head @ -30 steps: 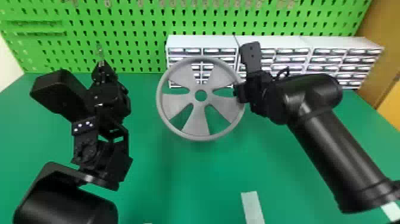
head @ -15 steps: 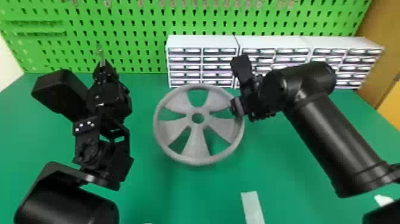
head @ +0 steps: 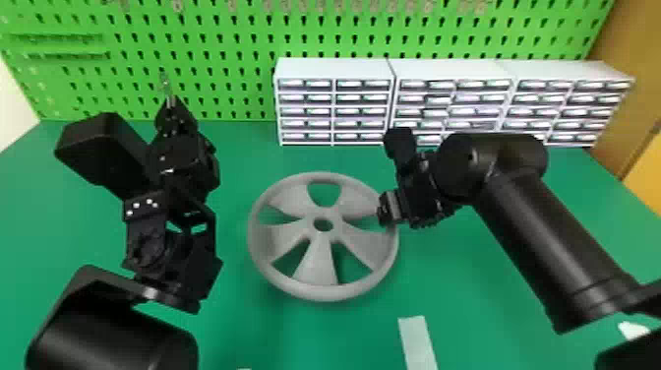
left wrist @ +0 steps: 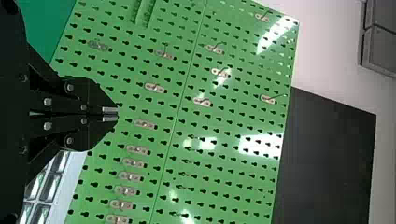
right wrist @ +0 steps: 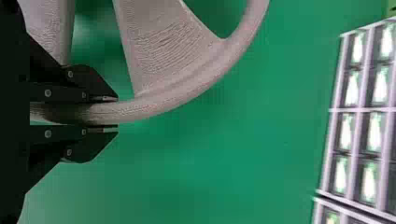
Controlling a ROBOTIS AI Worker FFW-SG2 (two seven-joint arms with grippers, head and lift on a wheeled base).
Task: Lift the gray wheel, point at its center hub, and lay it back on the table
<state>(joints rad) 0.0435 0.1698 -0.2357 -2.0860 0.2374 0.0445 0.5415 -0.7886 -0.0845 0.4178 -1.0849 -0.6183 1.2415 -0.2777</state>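
- Holding the gray wheel (head: 320, 261) by its rim in the right pincer (head: 387, 210), with fingers closed to about the rim's own width.
- Presented spoked face up over the middle of the green bench (head: 315, 337), between the two arms, too close to the surface to tell whether touching it.
- Pointing the left pincer (head: 170, 102) toward the green pegboard (head: 236, 64), with fingertips together and nothing between them.
- Lining the rear of the bench with white drawer cabinets (head: 334, 70), side by side beyond the wheel.
- Divided into stacked rows of small drawers, with contents hidden from sight.
- Marked nearer the camera with a pale strip (head: 417, 339).
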